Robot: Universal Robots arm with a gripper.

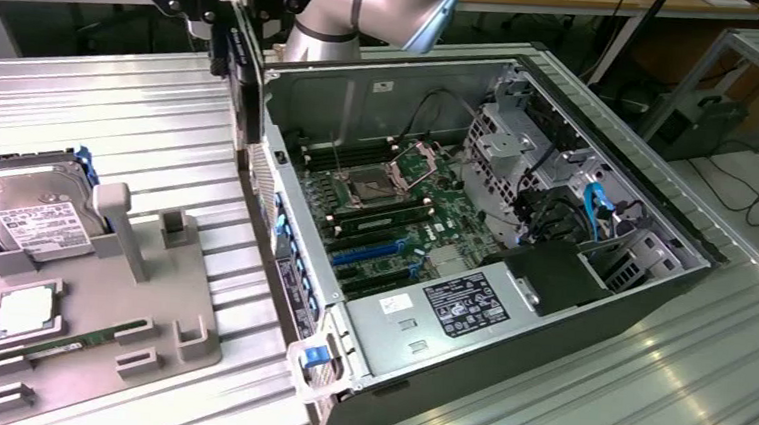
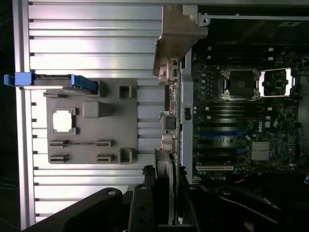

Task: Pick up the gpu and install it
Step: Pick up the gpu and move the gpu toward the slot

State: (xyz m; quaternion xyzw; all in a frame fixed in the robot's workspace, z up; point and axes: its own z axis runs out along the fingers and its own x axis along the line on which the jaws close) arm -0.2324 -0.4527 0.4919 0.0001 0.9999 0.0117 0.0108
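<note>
Transfer step in hand: the gripper [image 2: 164, 191], partly closed, holds the gpu [image 2: 165, 166] upright on edge in the upper left of the exterior view, just beside the open computer case [image 1: 613, 309]; seating it would call for lining its lower edge over a blue slot [image 1: 374, 252].

The gpu [image 2: 165, 166] clamped in my gripper [image 2: 164, 203] shows edge-on just outside the computer case [image 1: 642, 286], so its face and fan are hidden from me, and my gripper's body runs out of frame. A pale metal piece [image 2: 178, 34] at the case's rear corner is blurred; I cannot tell what it belongs to. Beyond the case, my arm [image 1: 366, 11] is cut off by the frame's edge. Well apart from the case, the hard drive [image 1: 25, 218] is clipped too. Inside the case, the power supply label [image 1: 467, 304] is too small to read.
</note>
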